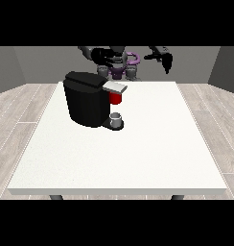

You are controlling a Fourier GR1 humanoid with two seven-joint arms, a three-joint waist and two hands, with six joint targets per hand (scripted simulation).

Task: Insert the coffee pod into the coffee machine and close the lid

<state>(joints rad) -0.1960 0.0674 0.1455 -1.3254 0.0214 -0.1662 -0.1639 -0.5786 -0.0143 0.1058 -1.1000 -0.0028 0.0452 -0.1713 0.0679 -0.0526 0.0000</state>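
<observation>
A black coffee machine point(87, 103) stands on the white table point(138, 153), left of centre and towards the back. Its silver lid point(114, 87) juts out to the right, and a red pod holder point(116, 98) shows beneath it. A small grey cylinder, a cup point(116, 116), sits on the machine's round base point(117, 125) under the red holder. Both black hands hang in the air behind the table's far edge, holding nothing. The hand at the view's left point(105, 58) is above and behind the machine. The hand at the view's right point(165, 59) has its fingers pointing down.
The robot's purple and grey torso point(122, 66) stands behind the far edge. Wooden floor surrounds the table. Bare table top lies in front of and to the right of the machine.
</observation>
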